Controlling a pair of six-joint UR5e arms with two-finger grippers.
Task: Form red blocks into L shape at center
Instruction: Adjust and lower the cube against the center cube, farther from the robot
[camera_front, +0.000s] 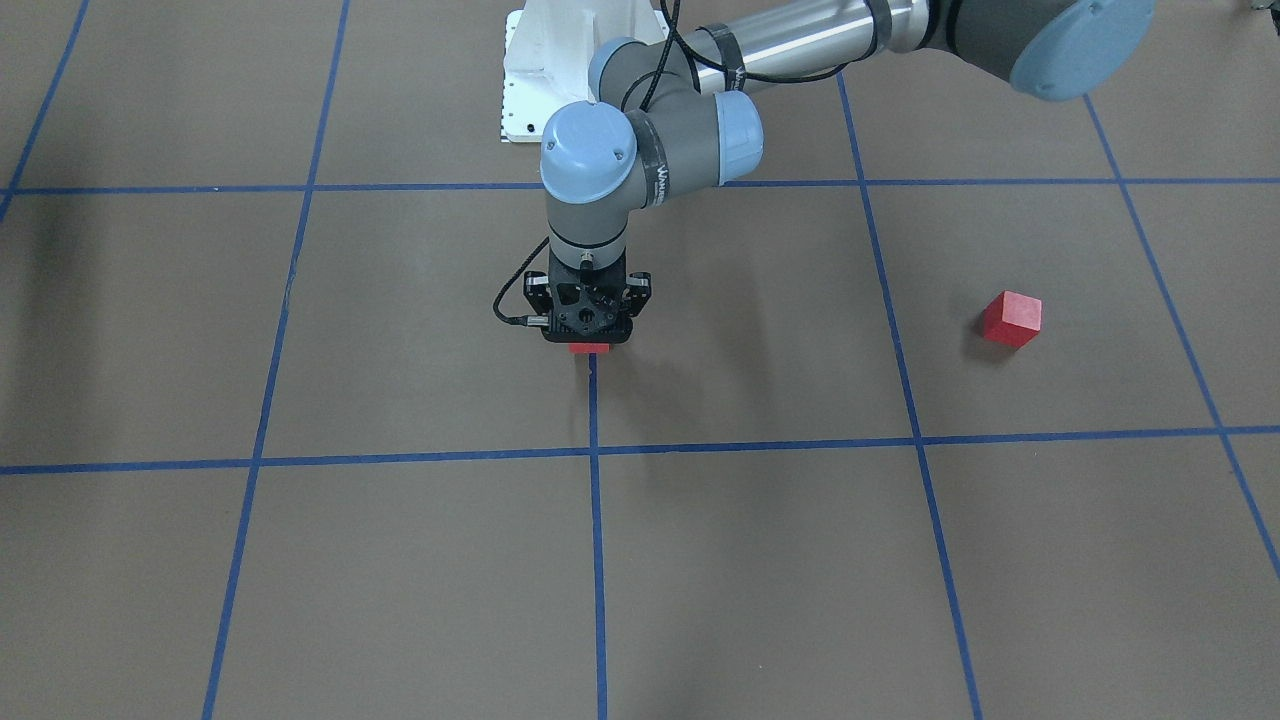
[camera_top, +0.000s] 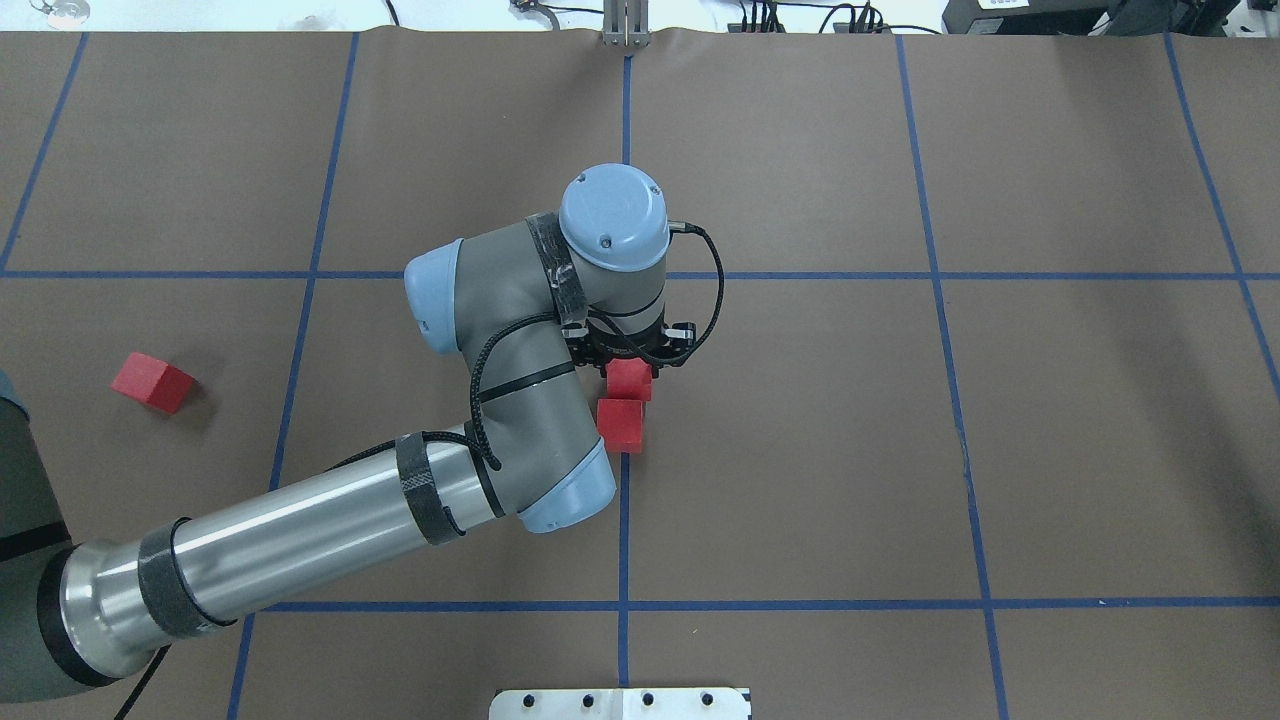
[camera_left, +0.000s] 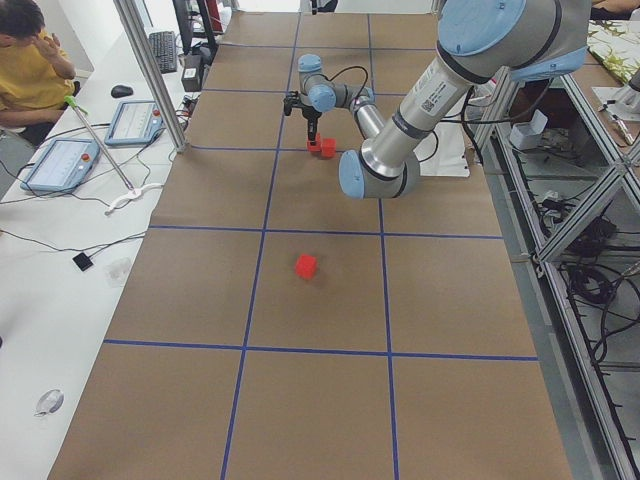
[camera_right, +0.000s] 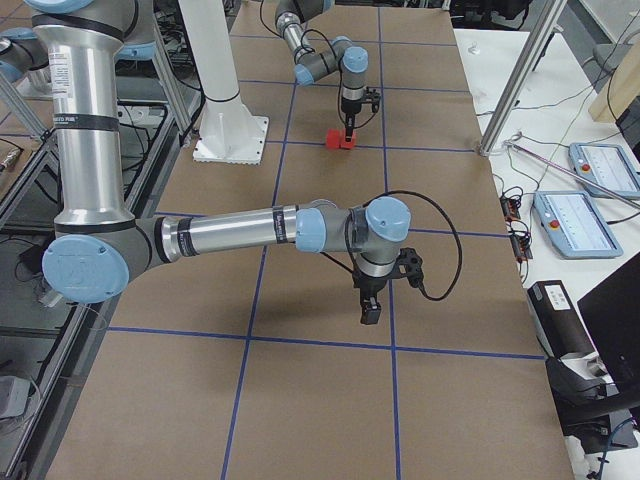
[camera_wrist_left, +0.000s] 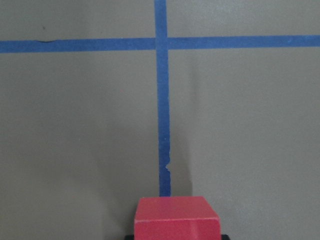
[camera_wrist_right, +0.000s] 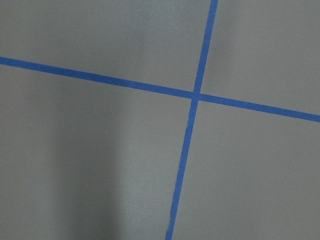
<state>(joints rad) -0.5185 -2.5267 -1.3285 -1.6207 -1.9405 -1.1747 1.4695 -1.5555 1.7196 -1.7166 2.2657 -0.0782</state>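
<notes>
Left pincer (camera_top: 631, 362) points straight down, clamped on a block (camera_top: 630, 380) at the centre tape line (camera_wrist_left: 161, 125); a second block (camera_top: 620, 425) lies just beside it, on the robot's side, also at the line; white lettering on the left arm (camera_front: 655, 180) is too small to read; a third block (camera_top: 152, 382) rests well apart, in the second square to the robot's left; right pincer (camera_right: 369, 305) hangs near a tape cross (camera_wrist_right: 196, 95); whether it is apart or together I cannot tell.
</notes>
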